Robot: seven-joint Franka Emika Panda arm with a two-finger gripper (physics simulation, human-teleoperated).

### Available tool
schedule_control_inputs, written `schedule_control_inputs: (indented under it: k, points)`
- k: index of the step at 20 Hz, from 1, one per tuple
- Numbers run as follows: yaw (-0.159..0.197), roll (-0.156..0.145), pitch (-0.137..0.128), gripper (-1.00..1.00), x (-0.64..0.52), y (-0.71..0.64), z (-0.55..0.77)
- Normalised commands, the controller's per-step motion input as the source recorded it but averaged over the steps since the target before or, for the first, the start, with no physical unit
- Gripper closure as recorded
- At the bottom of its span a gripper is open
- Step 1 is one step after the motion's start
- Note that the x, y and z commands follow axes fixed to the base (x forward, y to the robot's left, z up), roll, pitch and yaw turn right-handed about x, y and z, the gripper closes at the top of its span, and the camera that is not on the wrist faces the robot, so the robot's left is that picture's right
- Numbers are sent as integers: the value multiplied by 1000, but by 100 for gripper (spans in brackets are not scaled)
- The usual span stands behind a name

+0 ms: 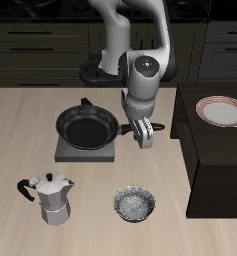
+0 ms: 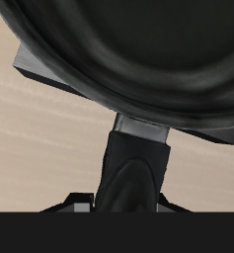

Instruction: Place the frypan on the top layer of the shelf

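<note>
Handle (image 2: 128,178) at the lower middle of the wrist view; pincer (image 1: 146,134) is straddling it, closure unclear. Frypan (image 1: 87,126) is sitting on the burner (image 1: 70,153); clamp firmly before lifting toward the shelf (image 1: 215,160).

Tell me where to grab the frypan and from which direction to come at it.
Grip the frypan by its long straight handle, probably from above, fingers either side. The handle sticks out past the burner plate over bare table, narrow enough to pinch, while the round rim is too wide. The gripper already hangs at it; whether it is closed cannot be told.
</note>
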Motion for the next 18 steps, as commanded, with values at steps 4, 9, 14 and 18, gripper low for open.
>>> schedule_control_inputs:
  k: [4, 9, 14, 18]
  points:
    - [30, -11, -17, 100, 8, -35, 98]
    - [106, -9, -74, 100, 18, -120, 494]
    - [27, -11, -21, 100, -33, -87, 199]
    - [97, -4, -22, 100, 12, -12, 193]
